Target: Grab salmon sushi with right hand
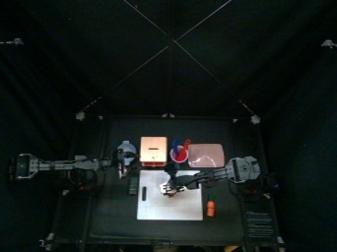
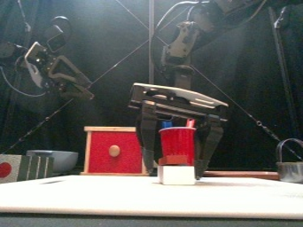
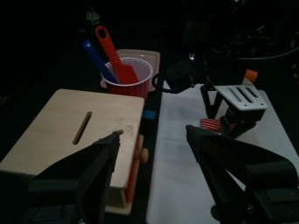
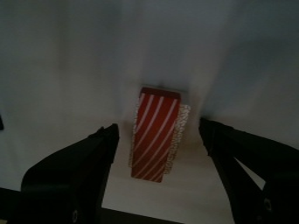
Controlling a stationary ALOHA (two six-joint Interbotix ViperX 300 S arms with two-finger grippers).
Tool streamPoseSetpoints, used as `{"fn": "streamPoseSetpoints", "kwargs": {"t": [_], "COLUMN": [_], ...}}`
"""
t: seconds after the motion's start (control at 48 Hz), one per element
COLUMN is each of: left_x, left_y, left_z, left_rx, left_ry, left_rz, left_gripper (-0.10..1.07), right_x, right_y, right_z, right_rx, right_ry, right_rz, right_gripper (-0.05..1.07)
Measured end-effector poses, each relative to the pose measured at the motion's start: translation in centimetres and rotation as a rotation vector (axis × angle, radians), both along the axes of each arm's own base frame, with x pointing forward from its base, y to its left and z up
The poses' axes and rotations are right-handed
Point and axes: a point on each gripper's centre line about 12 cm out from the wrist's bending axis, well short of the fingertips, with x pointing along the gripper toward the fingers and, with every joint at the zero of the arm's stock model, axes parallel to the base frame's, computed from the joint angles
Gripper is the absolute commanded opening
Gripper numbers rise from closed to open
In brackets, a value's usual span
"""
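Hovering my right gripper (image 4: 156, 153) over the salmon sushi (image 4: 159, 131), I am keeping its jaws spread as wide as they go, one on each side of the piece. In the right wrist view the red, white-striped block is lying on the white mat (image 4: 70, 52), running lengthwise between the jaws, with clear gaps on both flanks and no contact yet that I can see.

To do this well, I am aiming to lower straight down without drifting sideways, so the jaws straddle the long sides evenly and close across the narrow width. My judgement is that the piece is small and light, so an off-centre descent could nudge it or twist it on the mat; I want the jaws nearly at the mat before closing.

From the front, the gripper is hanging over the small white-based block, with the red cup (image 2: 178, 142) just behind, so I am minding clearance there. Further back, the red wooden box (image 2: 115, 150) is sitting well apart.

My left gripper (image 3: 152, 162) is resting with its jaws parted beside that box, away from the work.
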Motion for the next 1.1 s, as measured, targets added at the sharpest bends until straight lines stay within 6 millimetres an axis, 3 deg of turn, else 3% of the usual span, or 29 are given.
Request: {"fn": "streamPoseSetpoints", "kwargs": {"t": [0.812, 1.104], "left_x": [-0.46, -0.50], "left_y": [-0.09, -0.07], "left_z": [-0.64, -0.70], "left_rx": [0.003, 0.004], "left_ry": [0.026, 0.028], "left_rz": [-0.002, -0.001], "left_gripper": [0.94, 0.94], "right_x": [0.75, 0.89], "right_y": [0.20, 0.31], "right_z": [-0.74, -0.37], "right_rx": [-0.011, -0.021], "right_ry": [0.076, 0.085], "right_rz": [0.006, 0.017], "right_gripper": [0.99, 0.72]}}
